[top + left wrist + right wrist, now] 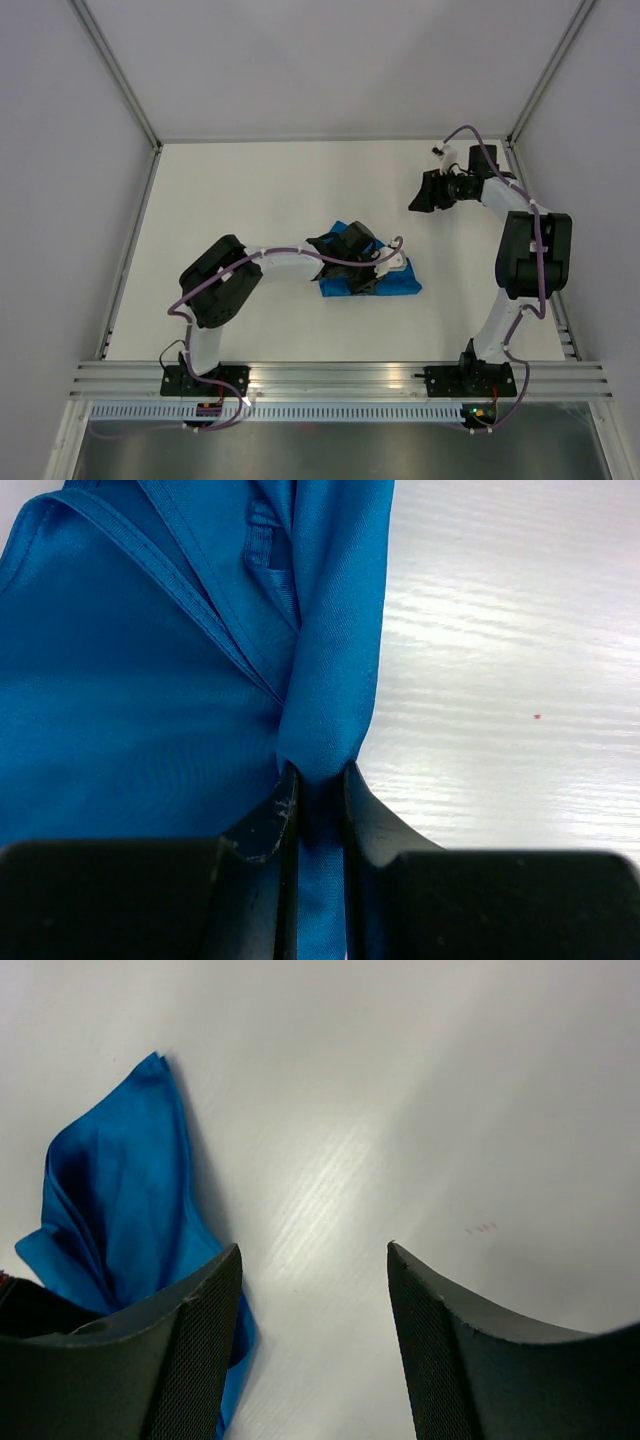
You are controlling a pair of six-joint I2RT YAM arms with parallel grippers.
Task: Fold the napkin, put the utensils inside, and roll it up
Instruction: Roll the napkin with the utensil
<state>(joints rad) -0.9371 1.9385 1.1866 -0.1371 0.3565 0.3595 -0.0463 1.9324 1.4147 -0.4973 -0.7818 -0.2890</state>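
The blue napkin [398, 285] lies bunched and folded in the middle of the table. My left gripper [362, 272] is on top of it. In the left wrist view the left gripper [318, 780] is shut on a raised fold of the napkin [140, 700], which runs up between the jaws. My right gripper [418, 195] is at the far right, apart from the cloth. In the right wrist view the right gripper [315, 1255] is open and empty above bare table, with the napkin [110, 1200] off to its left. No utensils show in any view.
The white table [250, 200] is bounded by grey walls and a metal frame post [120, 75] at the back left. An aluminium rail [330, 378] runs along the near edge by the arm bases. A tiny red speck [537, 717] marks the table.
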